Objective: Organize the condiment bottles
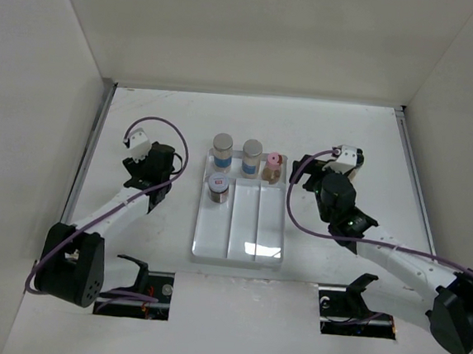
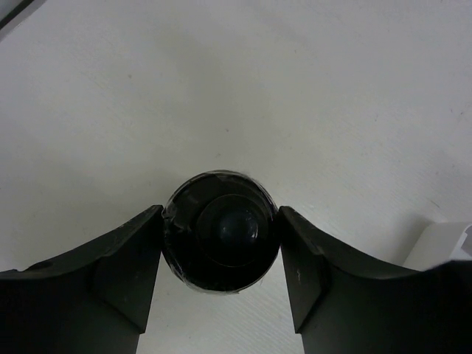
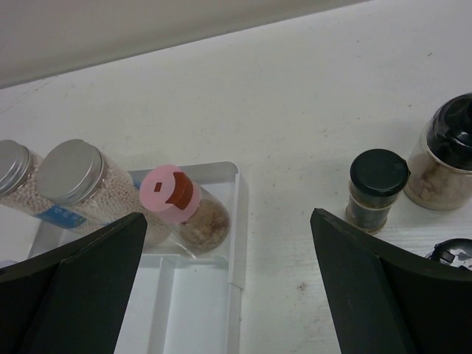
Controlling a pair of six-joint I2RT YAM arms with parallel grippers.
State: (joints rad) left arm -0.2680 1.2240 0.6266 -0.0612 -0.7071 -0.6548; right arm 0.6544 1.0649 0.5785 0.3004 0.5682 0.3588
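grasp: left end effector (image 2: 220, 214) pinches black-capped bottle (image 2: 221, 243) | right end effector (image 3: 228, 217) spread, empty | risk: round cap may slip, toppling bottle onto table (image 2: 221, 88)

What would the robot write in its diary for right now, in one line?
left gripper: shut on black-capped round bottle | right gripper: open, empty | white divided plastic tray: partly filled

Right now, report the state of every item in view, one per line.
Left end effector: shut on a black-capped bottle.
Right end effector: open, empty.
Blue-labelled grey-lidded jars: upright, lidded, far end of the tray.
Third grey-lidded jar: upright, lidded, left compartment.
Pink-capped bottle: upright, capped, right end of the far compartment.
Loose black-capped bottles: upright, capped, on the table.
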